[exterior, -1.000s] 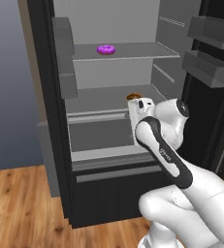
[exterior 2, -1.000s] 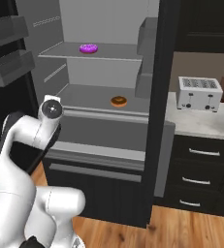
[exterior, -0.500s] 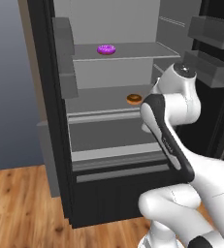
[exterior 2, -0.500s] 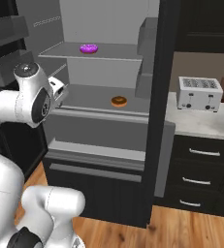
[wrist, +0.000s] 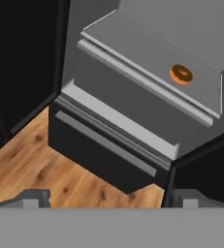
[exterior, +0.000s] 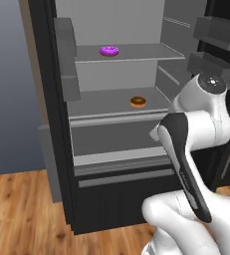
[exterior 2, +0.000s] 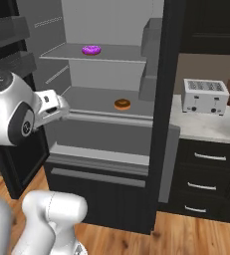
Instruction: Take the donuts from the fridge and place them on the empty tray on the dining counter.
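Arm (exterior: 186, 149) folded at right of the left base view, elbow high; hand (exterior 2: 51, 107) at left of the right base view, fingers unclear.

orange donut (wrist: 181, 74) on fridge (wrist: 133, 97) shelf, wood floor (wrist: 45, 169)

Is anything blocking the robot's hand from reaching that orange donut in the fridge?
Nothing visible does. The fridge stands open, and the orange donut lies alone on a bare middle shelf. The hand sits just outside the shelf's front edge, with open space between them.
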Motion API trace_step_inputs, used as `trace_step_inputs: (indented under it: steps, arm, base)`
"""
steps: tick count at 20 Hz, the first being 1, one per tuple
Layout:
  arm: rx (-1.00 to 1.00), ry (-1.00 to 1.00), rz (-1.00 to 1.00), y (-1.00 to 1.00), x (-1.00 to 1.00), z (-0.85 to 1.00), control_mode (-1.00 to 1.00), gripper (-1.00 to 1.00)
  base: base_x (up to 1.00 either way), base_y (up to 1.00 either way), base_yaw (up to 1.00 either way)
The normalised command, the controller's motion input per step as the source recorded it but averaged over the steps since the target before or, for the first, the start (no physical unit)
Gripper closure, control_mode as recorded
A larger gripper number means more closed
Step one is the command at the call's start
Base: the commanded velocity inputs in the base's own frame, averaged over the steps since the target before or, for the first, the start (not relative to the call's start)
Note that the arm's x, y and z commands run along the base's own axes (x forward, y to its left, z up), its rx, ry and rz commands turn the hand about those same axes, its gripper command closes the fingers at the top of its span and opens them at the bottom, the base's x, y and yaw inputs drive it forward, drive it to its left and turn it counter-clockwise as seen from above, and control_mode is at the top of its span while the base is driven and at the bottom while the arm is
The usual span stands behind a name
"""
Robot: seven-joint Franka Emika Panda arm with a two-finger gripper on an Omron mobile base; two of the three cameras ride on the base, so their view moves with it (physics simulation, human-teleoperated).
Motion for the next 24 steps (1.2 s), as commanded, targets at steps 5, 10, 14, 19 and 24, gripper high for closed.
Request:
trace_step_inputs:
  steps: [5,10,14,19,24]
  arm:
    - [0.23,-0.18,0.03,-0.60,-0.50,-0.04,-1.00,-1.00]
    - [0.00,-0.01,-0.07,0.00,-0.03,-0.04,-1.00,-1.00]
    - [0.00,0.00,0.00,0.00,0.11,-0.03,1.00,-1.00]
    - [0.00,0.00,0.00,0.00,0.00,0.00,1.00,-1.00]
    - [0.00,0.00,0.00,0.00,0.00,0.00,1.00,-1.00]
  base:
    - [0.00,0.00,0.00]
    - [0.00,0.00,0.00]
    - [0.12,0.00,0.00]
    - [0.98,-0.23,-0.03]
    - [1.00,-0.26,-0.03]
